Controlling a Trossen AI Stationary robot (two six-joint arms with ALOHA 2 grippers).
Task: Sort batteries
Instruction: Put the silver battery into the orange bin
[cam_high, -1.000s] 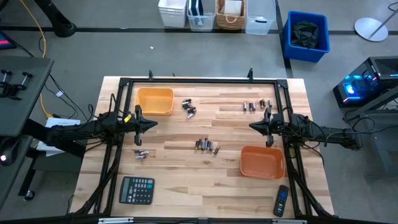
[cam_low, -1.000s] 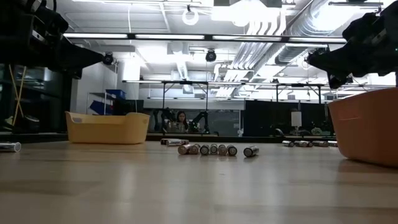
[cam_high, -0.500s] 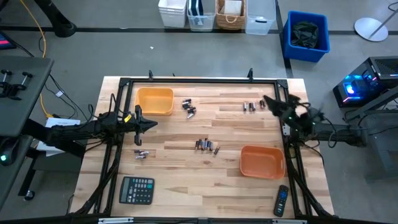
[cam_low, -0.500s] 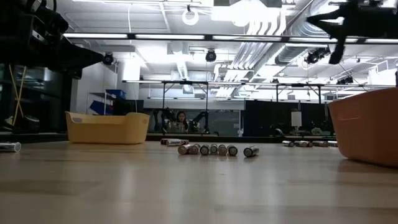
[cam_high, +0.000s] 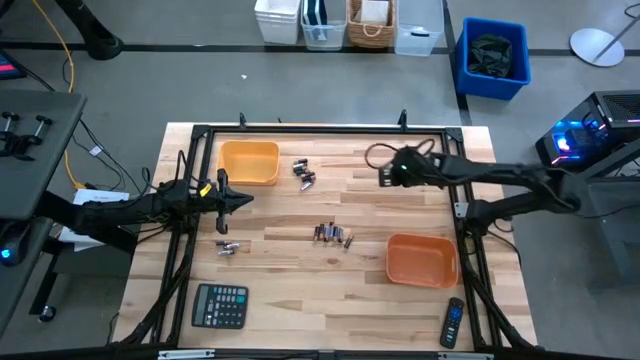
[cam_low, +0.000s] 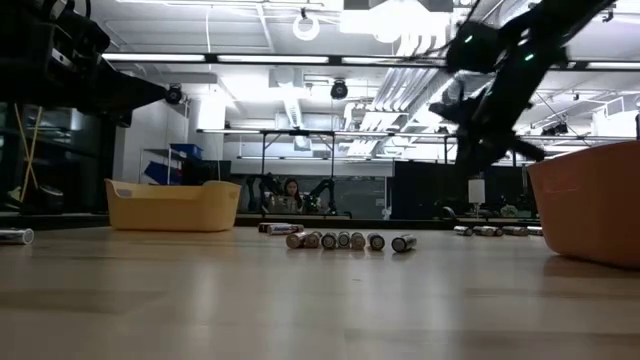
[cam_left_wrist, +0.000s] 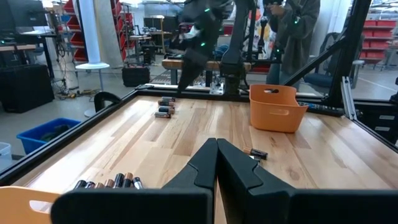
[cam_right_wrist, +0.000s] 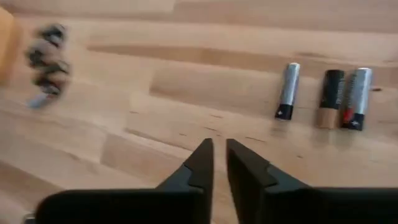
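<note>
The batteries lie on the wood in groups: beside the yellow bin (cam_high: 303, 172), at the table's middle (cam_high: 332, 234), and a few near its left side (cam_high: 227, 247). Three more (cam_right_wrist: 329, 98) lie flat just ahead of my right gripper (cam_right_wrist: 219, 155). That gripper (cam_high: 384, 177) hangs above the table's far right part, tipped down, open only by a narrow gap and touching nothing; its arm hides those three in the high view. My left gripper (cam_left_wrist: 216, 150) is shut and empty, raised near the left side (cam_high: 240, 200). The yellow bin (cam_high: 249, 162) stands far left, the orange bin (cam_high: 421, 259) near right.
A black calculator (cam_high: 220, 305) lies at the near left corner and a black remote (cam_high: 453, 322) at the near right one. A dark frame (cam_high: 320, 129) runs around the table. Bare wood lies between the middle batteries and the near edge. A person stands beyond the table (cam_left_wrist: 297, 31).
My right arm has swung up from beside the orange bin toward the far edge, then leftward, and has tipped its gripper down over the far right batteries. The batteries and bins have stayed in place.
</note>
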